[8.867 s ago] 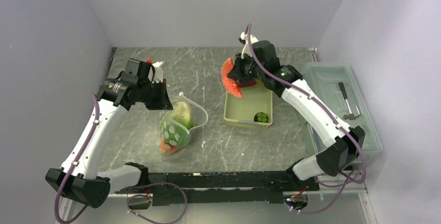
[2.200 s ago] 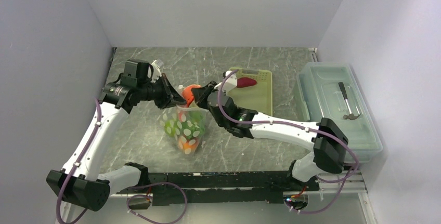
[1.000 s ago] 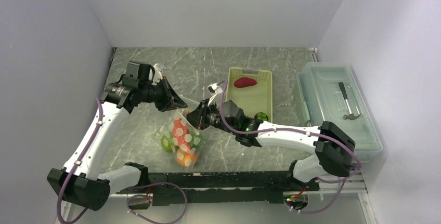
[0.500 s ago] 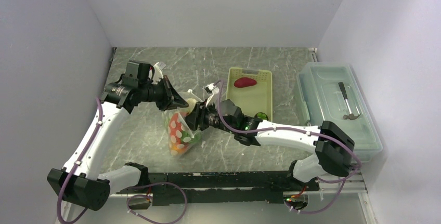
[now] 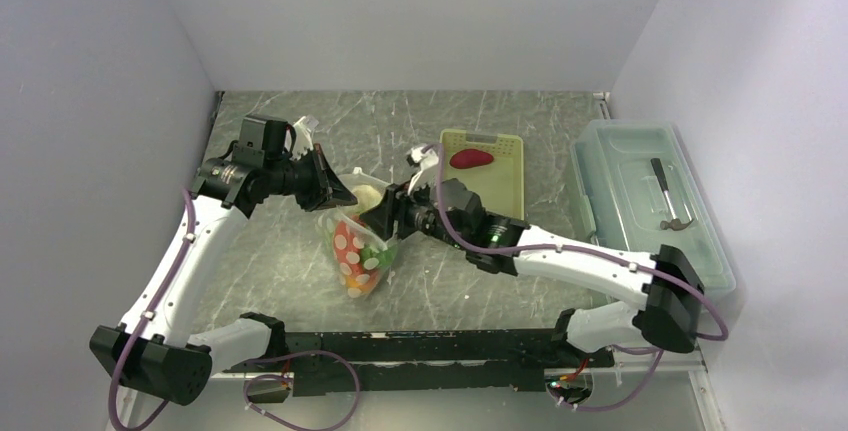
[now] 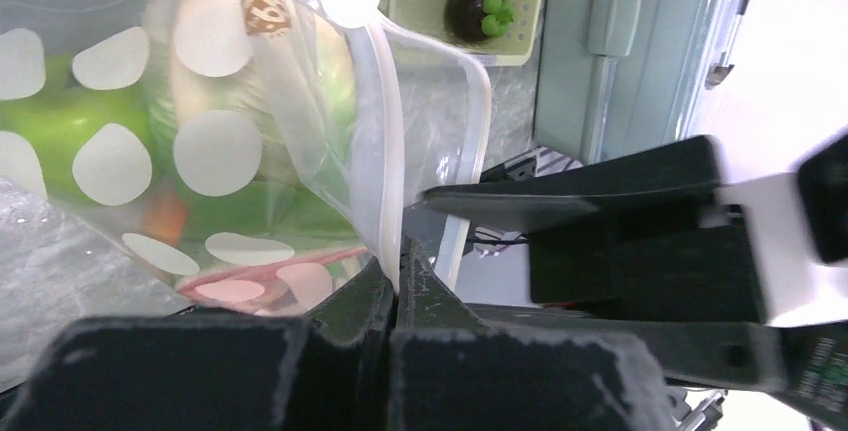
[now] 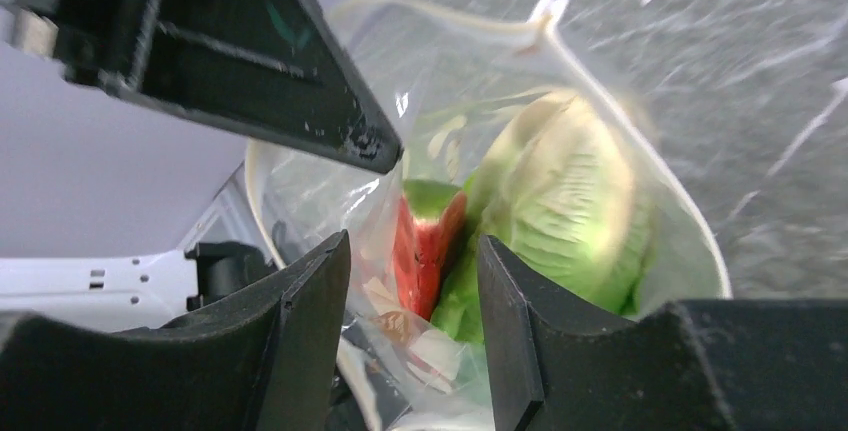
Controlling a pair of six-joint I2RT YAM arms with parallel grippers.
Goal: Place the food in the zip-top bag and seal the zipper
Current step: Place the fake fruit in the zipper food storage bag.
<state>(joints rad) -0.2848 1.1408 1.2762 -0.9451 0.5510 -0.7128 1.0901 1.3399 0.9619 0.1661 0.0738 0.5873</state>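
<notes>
Zip-top bag (image 5: 362, 256) now holds the red strip (image 7: 420, 251) beside lettuce (image 7: 560, 201).

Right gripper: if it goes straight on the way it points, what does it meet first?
Probably the red strip standing inside the open bag, with the lettuce right beside it. The right gripper is open and aimed into the mouth; depth is unclear.

Right gripper (image 5: 378, 219) was way over the far left corner of the basket (image 5: 495, 191) holding the red strip (image 7: 420, 251). Now it's swung left to the mouth of the bag (image 5: 362, 256), jaws apart, and the strip's inside next to the lettuce (image 7: 560, 181). Bag leaned left a second ago, now hangs straighter and a bit further right.
</notes>
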